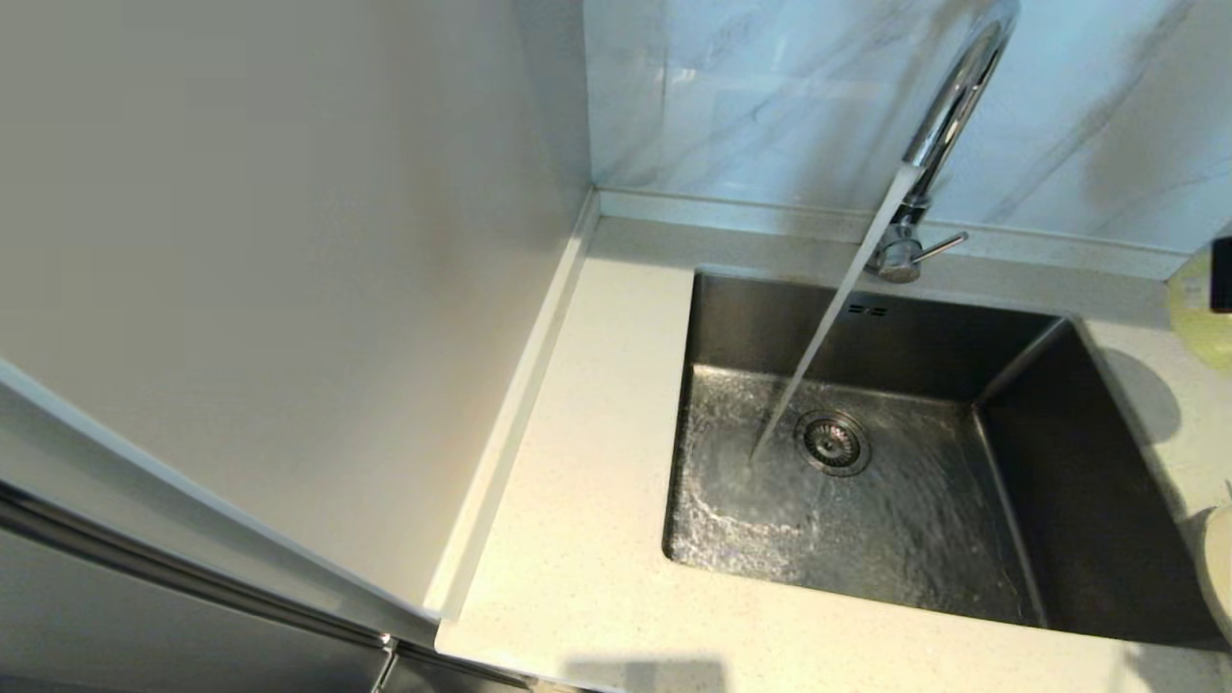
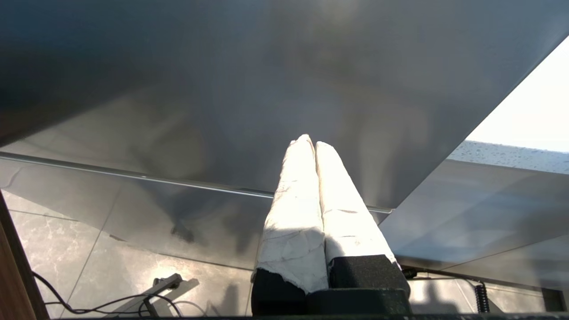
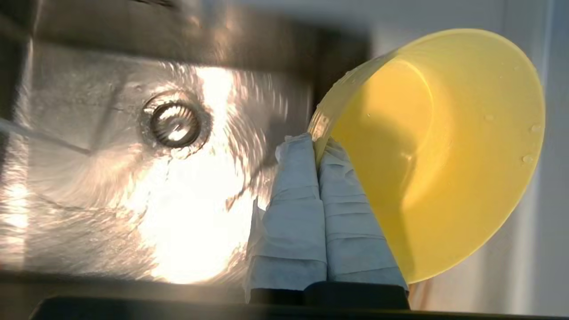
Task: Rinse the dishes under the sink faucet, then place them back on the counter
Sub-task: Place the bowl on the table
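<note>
Left tool [image 2: 311,146]: clenched with nothing between its wrapped fingers, parked low beside a grey cabinet panel [image 2: 266,89], off the bench.
Bench [image 1: 577,539]: off-white speckled stone around the sink.
Sink [image 1: 731,327]: steel basin, wet floor, drain strainer [image 1: 834,443] near the middle.
Faucet [image 1: 948,115]: running, its stream landing just left of the strainer.
Right tool [image 3: 318,149]: wrapped fingers pinch the rim of the pale-yellow bowl [image 3: 444,151], tilted on edge, droplets inside, held at the sink's right side.
White plate [image 1: 1220,568]: on the bench, nearer than the tool.
</note>
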Tool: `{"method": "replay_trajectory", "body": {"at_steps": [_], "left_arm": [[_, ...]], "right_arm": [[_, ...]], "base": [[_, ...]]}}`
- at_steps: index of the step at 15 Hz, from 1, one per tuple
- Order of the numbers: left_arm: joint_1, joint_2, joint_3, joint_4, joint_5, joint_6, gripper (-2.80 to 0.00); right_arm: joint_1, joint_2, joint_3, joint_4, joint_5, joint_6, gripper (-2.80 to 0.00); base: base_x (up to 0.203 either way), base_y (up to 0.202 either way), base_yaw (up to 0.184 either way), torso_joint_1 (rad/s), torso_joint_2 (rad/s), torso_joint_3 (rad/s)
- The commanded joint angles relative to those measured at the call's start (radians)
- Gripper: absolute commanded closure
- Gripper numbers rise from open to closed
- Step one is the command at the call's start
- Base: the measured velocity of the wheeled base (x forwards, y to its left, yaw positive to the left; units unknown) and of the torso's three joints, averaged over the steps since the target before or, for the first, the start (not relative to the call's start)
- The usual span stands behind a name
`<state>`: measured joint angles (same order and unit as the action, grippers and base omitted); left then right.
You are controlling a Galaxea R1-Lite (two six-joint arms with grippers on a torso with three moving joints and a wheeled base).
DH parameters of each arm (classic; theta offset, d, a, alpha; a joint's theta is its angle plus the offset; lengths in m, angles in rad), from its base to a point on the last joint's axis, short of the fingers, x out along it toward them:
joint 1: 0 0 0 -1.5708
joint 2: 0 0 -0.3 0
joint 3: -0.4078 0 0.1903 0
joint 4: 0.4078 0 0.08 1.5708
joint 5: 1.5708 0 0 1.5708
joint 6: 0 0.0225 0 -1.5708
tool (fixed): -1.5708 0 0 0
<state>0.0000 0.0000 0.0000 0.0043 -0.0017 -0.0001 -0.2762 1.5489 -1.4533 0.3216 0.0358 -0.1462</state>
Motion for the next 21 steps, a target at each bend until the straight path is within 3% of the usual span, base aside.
{"method": "replay_trajectory", "body": {"at_steps": [1,4,7,11,21], "left_arm": [[0.000,0.000,0.000,0.000,0.000,0.000,0.00],[0.000,0.000,0.000,0.000,0.000,0.000,0.00],[0.000,0.000,0.000,0.000,0.000,0.000,0.00],[0.000,0.000,0.000,0.000,0.000,0.000,0.00],[0.000,0.000,0.000,0.000,0.000,0.000,0.00]], "right_arm": [[0.012,0.070,0.054,-0.224,0.078,-0.377,0.00],[0.009,0.131,0.036,-0.239,0.121,-0.417,0.00],[-0.074,0.195,0.003,-0.235,0.086,-0.555,0.00],[-0.141,0.245,-0.067,-0.146,0.070,-0.570,0.00],[-0.162,0.362,-0.073,-0.160,0.004,-0.569,0.00]], "base": [[0.000,0.000,0.000,0.000,0.00,0.000],[0.000,0.000,0.000,0.000,0.00,0.000],[0.000,0.000,0.000,0.000,0.00,0.000],[0.000,0.000,0.000,0.000,0.00,0.000],[0.000,0.000,0.000,0.000,0.00,0.000]]}}
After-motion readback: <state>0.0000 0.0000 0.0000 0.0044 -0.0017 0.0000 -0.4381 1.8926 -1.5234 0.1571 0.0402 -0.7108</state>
